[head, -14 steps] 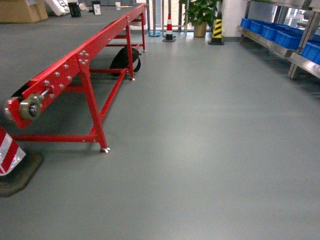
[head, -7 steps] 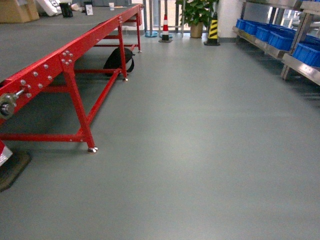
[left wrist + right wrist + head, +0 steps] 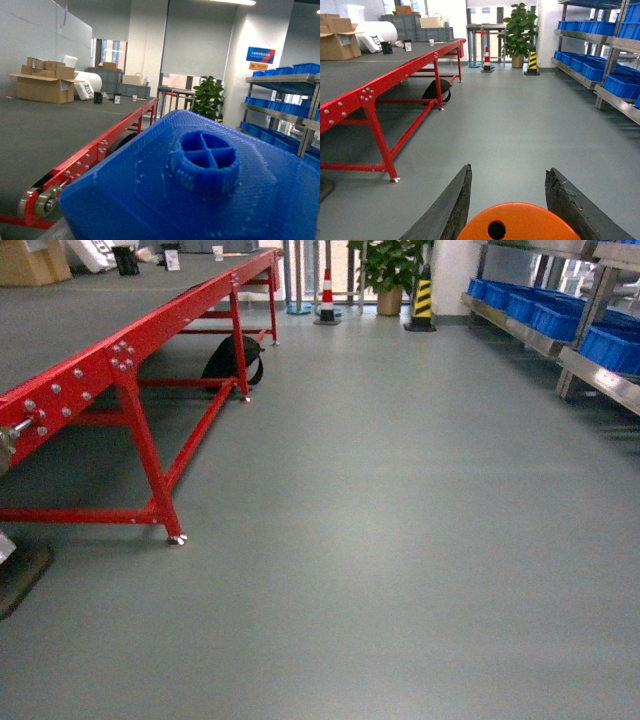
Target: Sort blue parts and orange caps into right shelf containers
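Observation:
A large blue part [image 3: 200,185] with a round cross-ribbed boss fills the lower left wrist view, carried above the floor; my left gripper's fingers are hidden behind it. In the right wrist view my right gripper [image 3: 509,169] is shut on an orange cap [image 3: 520,225] whose flat top, with one small hole showing, sits between the two dark fingers. The steel shelf [image 3: 600,375] stands along the right wall with blue containers [image 3: 555,315] on its low level, and those containers [image 3: 620,85] show from the right wrist too. Neither gripper shows in the head view.
A long red conveyor frame [image 3: 120,370] runs along the left, a black bag [image 3: 232,362] under it. A red-white cone [image 3: 327,295], a yellow-black cone [image 3: 423,300] and a potted plant [image 3: 390,270] stand at the far end. Grey floor [image 3: 400,540] lies between conveyor and shelf.
The head view has swung right: the conveyor slid left, the striped cone at lower left almost left the frame, and the shelf with its blue containers came further into view.

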Motion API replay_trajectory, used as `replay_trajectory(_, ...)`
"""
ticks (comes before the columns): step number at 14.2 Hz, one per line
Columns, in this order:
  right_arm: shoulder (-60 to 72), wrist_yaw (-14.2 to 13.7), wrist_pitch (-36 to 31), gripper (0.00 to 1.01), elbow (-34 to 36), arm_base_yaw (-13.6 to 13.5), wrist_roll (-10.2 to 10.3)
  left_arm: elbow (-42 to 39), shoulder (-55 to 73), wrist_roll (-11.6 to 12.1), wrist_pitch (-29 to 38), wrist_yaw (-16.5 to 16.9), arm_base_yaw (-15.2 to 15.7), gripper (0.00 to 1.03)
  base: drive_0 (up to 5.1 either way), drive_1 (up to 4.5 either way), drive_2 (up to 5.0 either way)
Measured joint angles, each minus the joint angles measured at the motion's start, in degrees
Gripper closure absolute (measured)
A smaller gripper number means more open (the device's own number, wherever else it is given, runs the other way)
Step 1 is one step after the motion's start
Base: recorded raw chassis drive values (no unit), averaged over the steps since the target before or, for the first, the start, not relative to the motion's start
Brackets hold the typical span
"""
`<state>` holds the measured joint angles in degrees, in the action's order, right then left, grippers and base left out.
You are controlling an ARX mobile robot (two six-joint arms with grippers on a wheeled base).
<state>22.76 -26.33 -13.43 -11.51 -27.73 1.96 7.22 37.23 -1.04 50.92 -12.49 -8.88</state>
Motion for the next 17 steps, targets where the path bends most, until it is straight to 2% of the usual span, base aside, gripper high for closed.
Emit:
replay_trajectory(6,0.0,0.2,0.0,0.61,0.0,0.0,0.0,0.0,-0.1,0.0,0.2,-0.1,0.1,0.44,0.0,0.46,-0.5)
replay_trajectory(17,0.0,0.2,0.1,0.61,0.0,0.0,0.0,0.0,0.0,0.0,0.1,-0.2,0.1,0.44,0.0,4.29,-4.4)
